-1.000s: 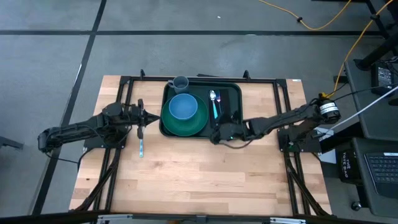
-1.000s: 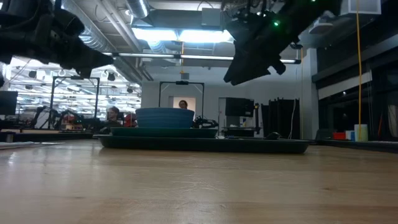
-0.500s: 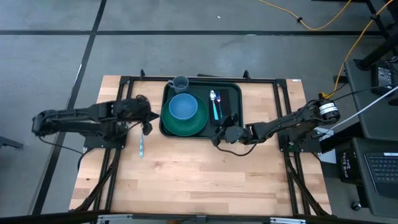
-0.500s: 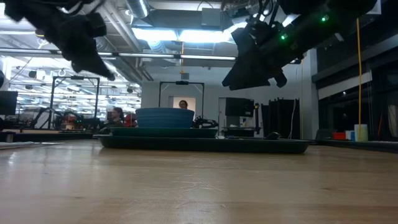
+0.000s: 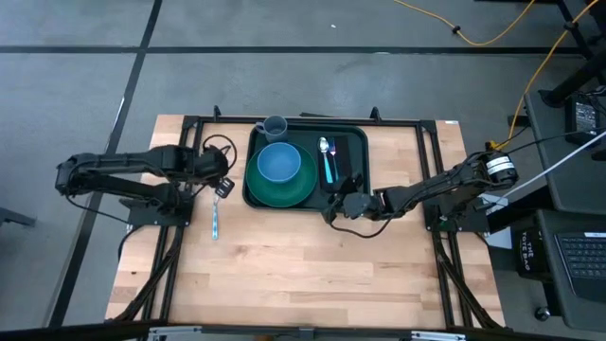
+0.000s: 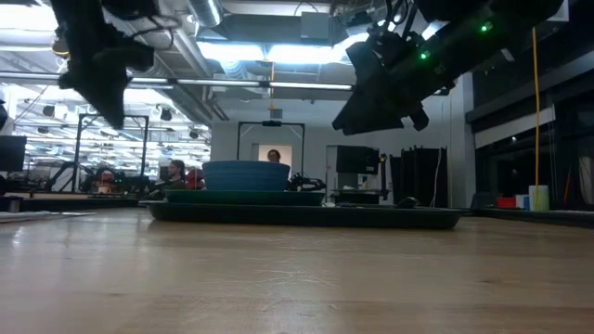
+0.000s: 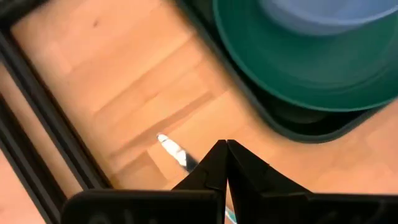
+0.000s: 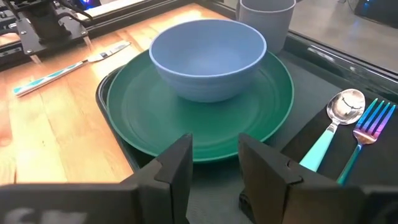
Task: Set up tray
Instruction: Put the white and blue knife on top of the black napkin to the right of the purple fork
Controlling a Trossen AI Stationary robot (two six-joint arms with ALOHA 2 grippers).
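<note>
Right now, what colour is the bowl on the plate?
Light blue; the bowl shows best in the right wrist view.

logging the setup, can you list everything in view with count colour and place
tray: 1, dark green, far middle of table
plate: 1, green, on tray
bowl: 1, blue, on plate
cup: 1, grey, tray's far corner
spoon: 1, teal handle, on tray
fork: 1, iridescent, beside spoon
knife: 1, teal handle, on table left of tray
left gripper: fingers shut, above knife
right gripper: fingers open, empty, at tray's near edge
</note>
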